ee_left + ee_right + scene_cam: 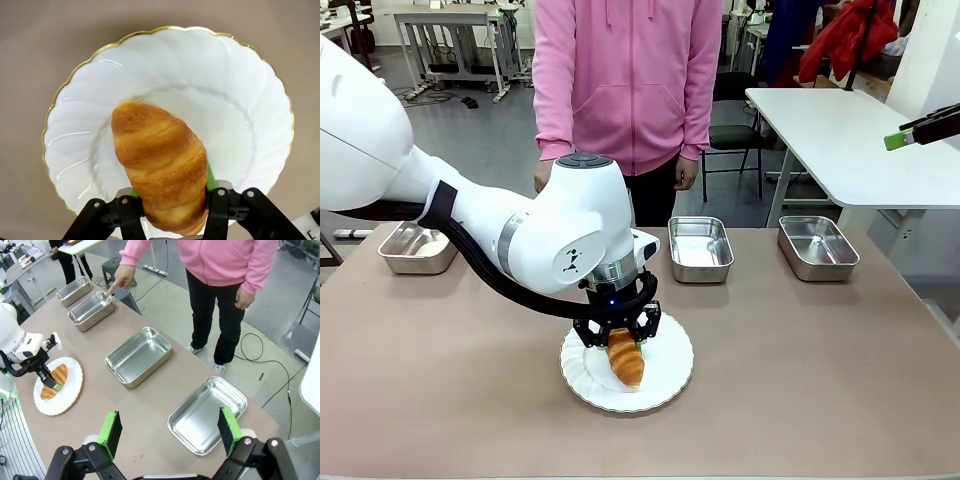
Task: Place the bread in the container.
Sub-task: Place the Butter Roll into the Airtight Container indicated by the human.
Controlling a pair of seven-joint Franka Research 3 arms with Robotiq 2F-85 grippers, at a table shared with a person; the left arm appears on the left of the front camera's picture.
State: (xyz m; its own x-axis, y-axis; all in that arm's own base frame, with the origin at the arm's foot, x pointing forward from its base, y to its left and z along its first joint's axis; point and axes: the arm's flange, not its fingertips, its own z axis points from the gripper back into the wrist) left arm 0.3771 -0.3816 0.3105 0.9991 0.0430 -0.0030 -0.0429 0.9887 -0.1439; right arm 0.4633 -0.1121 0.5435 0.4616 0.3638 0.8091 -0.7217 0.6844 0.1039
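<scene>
A golden-brown croissant (162, 170) lies on a white scallop-edged plate (240, 100) near the table's front middle. The left gripper (170, 192) points straight down over it, its green pads (211, 179) at both sides of the croissant's far end. Bare brown table (820, 380) surrounds the plate. Four shiny steel pans stand along the far edge; the person's hand (119, 279) points at the container (91, 311). The right gripper (170, 427) hangs high, jaws wide apart, holding nothing.

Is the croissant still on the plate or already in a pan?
On the plate: the croissant lies on the white scalloped plate, left gripper pads at its sides. The visible pans hold nothing.
</scene>
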